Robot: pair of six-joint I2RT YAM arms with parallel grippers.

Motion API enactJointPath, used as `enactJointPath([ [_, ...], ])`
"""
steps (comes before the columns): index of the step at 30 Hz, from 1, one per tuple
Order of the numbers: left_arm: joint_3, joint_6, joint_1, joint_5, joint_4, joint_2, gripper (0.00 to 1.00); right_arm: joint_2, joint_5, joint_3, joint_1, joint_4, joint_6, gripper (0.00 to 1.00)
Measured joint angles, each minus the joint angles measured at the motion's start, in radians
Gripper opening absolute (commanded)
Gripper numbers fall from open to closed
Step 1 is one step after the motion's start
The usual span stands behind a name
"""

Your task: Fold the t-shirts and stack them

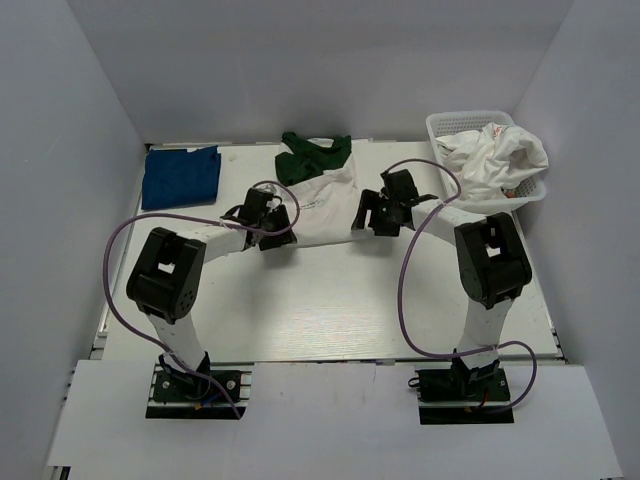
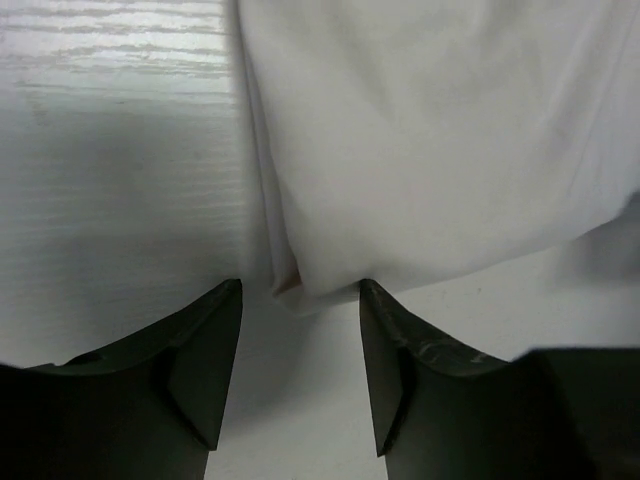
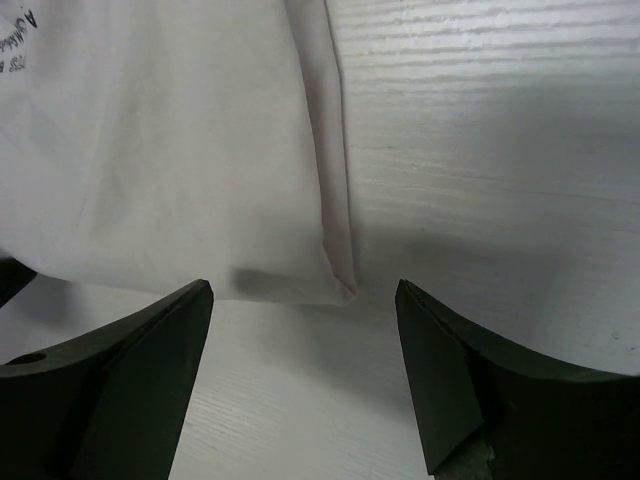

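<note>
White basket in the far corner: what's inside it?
A crumpled heap of white cloth fills the basket and spills over its rim. How many shirts it holds and the basket's bottom are covered.

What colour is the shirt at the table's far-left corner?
The shirt is dark blue; the top view shows it best.

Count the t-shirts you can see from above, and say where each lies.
3 distinguishable: a folded dark blue shirt at the back left, a white-and-green shirt mid-table, and white cloth heaped in the basket at the back right, which may hide more.
</note>
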State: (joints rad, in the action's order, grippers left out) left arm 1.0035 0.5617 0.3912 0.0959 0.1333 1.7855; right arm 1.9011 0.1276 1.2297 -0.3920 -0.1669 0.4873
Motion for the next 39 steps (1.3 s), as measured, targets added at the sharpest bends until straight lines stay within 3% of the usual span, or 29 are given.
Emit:
enactJointPath([
  [4, 0.017, 0.006, 0.005, 0.014, -0.016, 0.031, 0.42, 0.003, 0.035, -0.042, 0.000, 0.023, 0.016, 0.72],
  [7, 0.019, 0.011, 0.005, 0.024, -0.022, 0.039, 0.34, 0.004, 0.054, -0.056, 0.003, 0.056, 0.031, 0.68],
  [10, 0.016, 0.013, 0.006, 0.029, -0.025, 0.041, 0.24, 0.004, 0.062, -0.075, 0.005, 0.091, 0.043, 0.56],
  [11, 0.011, 0.013, 0.006, 0.030, -0.029, 0.042, 0.16, 0.004, 0.062, -0.085, 0.006, 0.107, 0.045, 0.41],
  [13, 0.010, 0.016, 0.005, 0.032, -0.032, 0.042, 0.07, 0.004, 0.056, -0.095, 0.007, 0.122, 0.053, 0.24],
  [14, 0.010, 0.014, 0.005, 0.034, -0.033, 0.042, 0.00, 0.006, 0.055, -0.100, 0.008, 0.123, 0.055, 0.08],
  [15, 0.010, 0.014, 0.005, 0.036, -0.033, 0.042, 0.00, 0.010, 0.054, -0.106, 0.009, 0.125, 0.058, 0.02],
  [20, 0.011, 0.006, 0.006, 0.073, -0.019, 0.040, 0.00, -0.006, 0.070, -0.156, 0.011, 0.182, 0.082, 0.00],
  [23, -0.035, -0.001, 0.011, 0.112, -0.014, -0.006, 0.00, -0.101, 0.055, -0.261, 0.007, 0.202, 0.092, 0.00],
  [27, -0.143, -0.006, 0.037, 0.176, 0.040, -0.203, 0.00, -0.357, 0.026, -0.401, -0.002, 0.154, 0.112, 0.00],
  [35, -0.222, 0.018, 0.101, 0.261, 0.121, -0.682, 0.00, -0.815, -0.014, -0.452, -0.029, -0.034, 0.113, 0.00],
  [39, -0.229, 0.042, 0.119, 0.291, 0.164, -0.800, 0.00, -0.948, 0.021, -0.453, -0.041, -0.106, 0.113, 0.00],
])
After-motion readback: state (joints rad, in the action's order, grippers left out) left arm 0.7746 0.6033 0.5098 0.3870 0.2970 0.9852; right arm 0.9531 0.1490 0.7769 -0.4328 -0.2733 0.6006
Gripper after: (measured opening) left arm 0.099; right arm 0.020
